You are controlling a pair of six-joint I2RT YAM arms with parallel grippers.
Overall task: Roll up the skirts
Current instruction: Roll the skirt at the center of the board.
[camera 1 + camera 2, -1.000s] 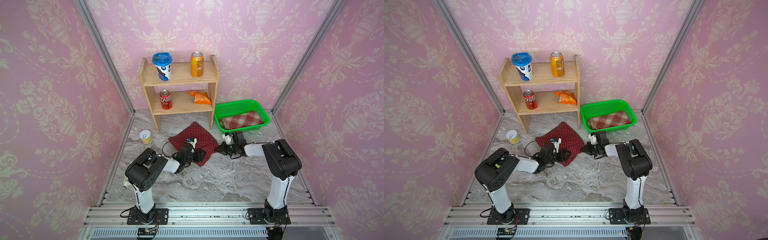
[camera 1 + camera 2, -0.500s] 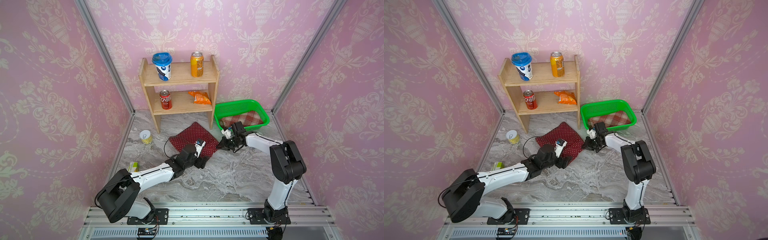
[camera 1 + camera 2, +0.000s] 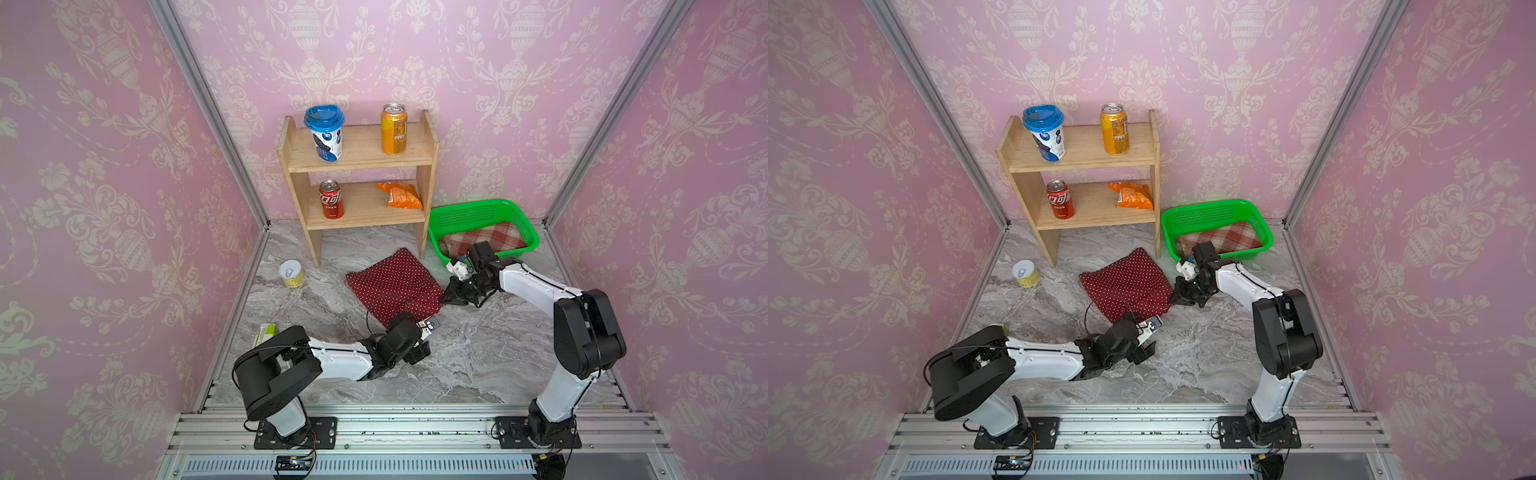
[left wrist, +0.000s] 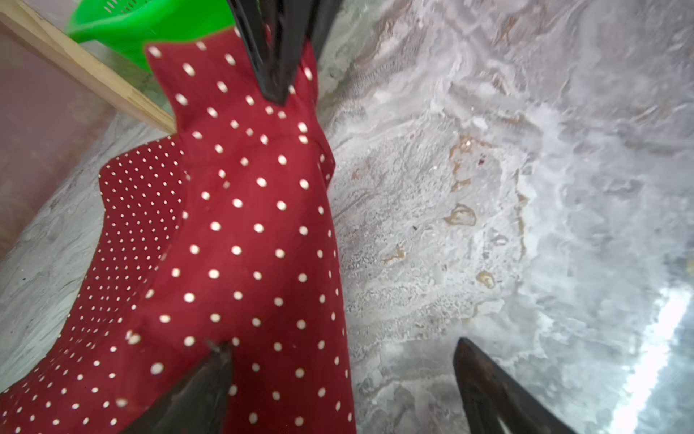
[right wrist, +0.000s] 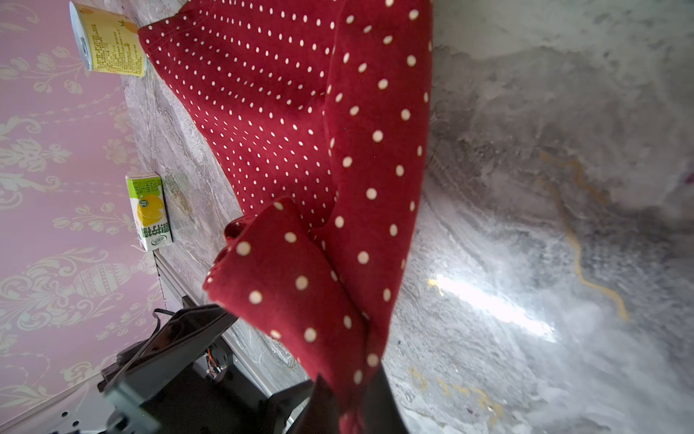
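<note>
- The shelf [image 3: 361,150] stands at the back of the table [image 3: 478,357].
- On its top board, the cup [image 3: 325,133] stands left of the upper can [image 3: 394,129].
- On its lower board, the lower can [image 3: 331,199] stands left of the snack bag [image 3: 401,195].
- The basket [image 3: 469,208] sits on the table just right of the shelf, and the plaid skirt [image 3: 486,243] lies inside it.
- The dotted skirt [image 3: 395,282] lies on the table in front of the shelf, and left of and before the basket.
- The tin [image 3: 291,273] stands left of the dotted skirt, near the shelf's left leg.
- The carton [image 3: 264,334] sits nearer the front, by the table's left edge.
- The right gripper [image 3: 446,298] is at the dotted skirt's right corner.
- The left gripper [image 4: 340,344] is at its near corner.
</note>
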